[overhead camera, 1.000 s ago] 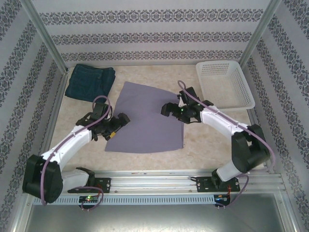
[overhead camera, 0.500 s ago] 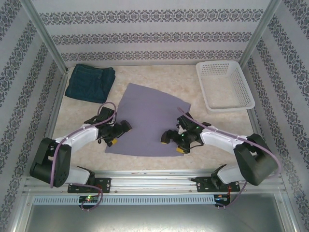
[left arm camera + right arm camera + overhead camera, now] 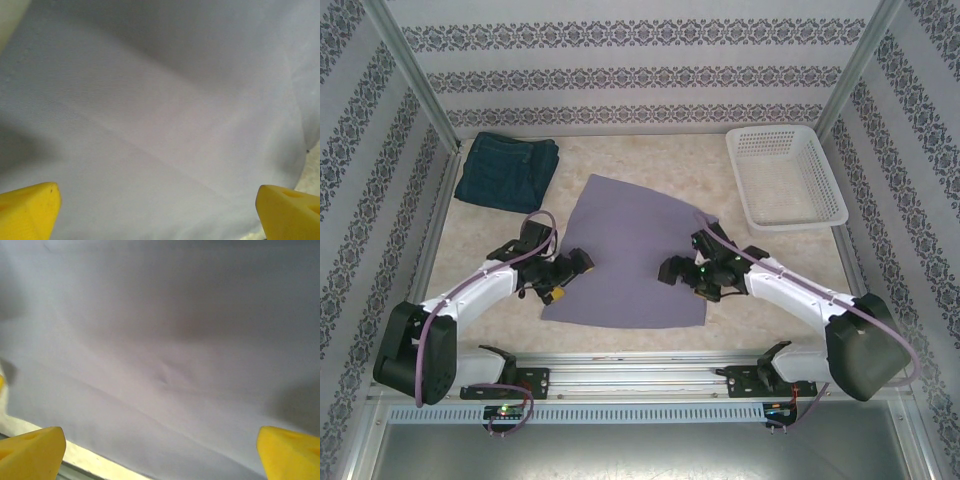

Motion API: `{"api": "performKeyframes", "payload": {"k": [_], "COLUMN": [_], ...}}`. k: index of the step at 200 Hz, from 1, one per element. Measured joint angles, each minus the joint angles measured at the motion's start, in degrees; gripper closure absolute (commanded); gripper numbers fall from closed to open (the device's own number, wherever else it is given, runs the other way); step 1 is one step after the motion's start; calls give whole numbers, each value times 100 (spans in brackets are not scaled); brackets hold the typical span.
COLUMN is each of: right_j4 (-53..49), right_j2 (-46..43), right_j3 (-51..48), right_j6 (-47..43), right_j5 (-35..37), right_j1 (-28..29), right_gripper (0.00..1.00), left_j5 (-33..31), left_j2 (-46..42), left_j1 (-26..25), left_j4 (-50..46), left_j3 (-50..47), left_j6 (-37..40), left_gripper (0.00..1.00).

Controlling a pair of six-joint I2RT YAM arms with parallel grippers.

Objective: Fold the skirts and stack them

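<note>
On my left wrist feed the yellow fingertips (image 3: 27, 212) are cut off by the bottom edge, and the lavender-grey skirt (image 3: 165, 110) runs past the frame, soft and blurred. From above I can't tell whether the folded denim (image 3: 507, 170) is one skirt or two.

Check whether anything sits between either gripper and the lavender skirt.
Nothing visible does. The left gripper and right gripper are open directly over the lavender skirt. The denim skirt and the basket lie apart at the back.
</note>
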Motion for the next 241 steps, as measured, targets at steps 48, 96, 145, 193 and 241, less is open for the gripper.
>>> {"api": "performKeyframes", "payload": {"k": [48,96,145,193,241], "right_j4": [461,446,555,588,446], "right_j2": [1456,2826,3770,2509,415], "right_j3": [739,2050,3241,2227,761], "right_j6": [-118,-636,-844,-734,-221], "right_j5": [350,581,673,780,1652], "right_j1": [-254,-328,-595,-734,-752], "right_gripper": [2,2,2,2,2], "left_j5": [42,-74,-234,-662,-1464], "left_j2": [114,116,1156,791,-686], "left_j1": [-52,20,328,341,498], "left_j4": [393,828,1193,673,-140], "left_j3": [-348,-625,203,271,-94], "left_j6": [-251,-472,-140,131,186], "left_gripper": [0,0,0,0,3]}}
